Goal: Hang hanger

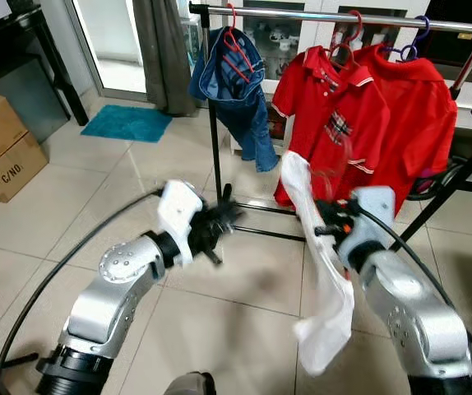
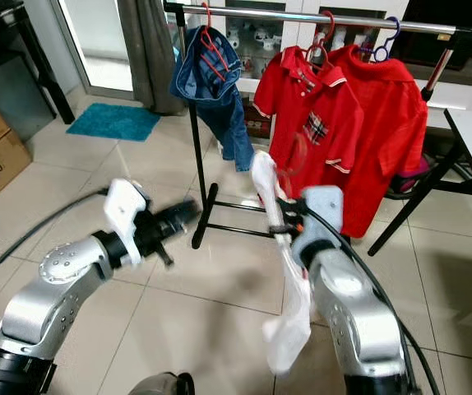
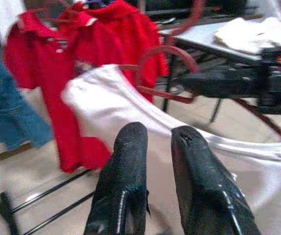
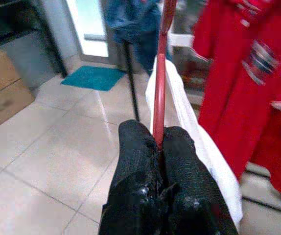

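My right gripper is shut on a red hanger that carries a white garment, which hangs down past my right forearm. The hanger is held in front of a clothes rack, well below its metal rail. Its hook looks blurred against the red shirts. My left gripper is raised to the left of the garment, pointing at it. Its fingers stand a little apart with nothing between them.
On the rail hang blue jeans on a red hanger and two red polo shirts. The rack's black post and its floor bars lie just ahead. A table leg slants at the right. Cardboard boxes and a teal mat are at the left.
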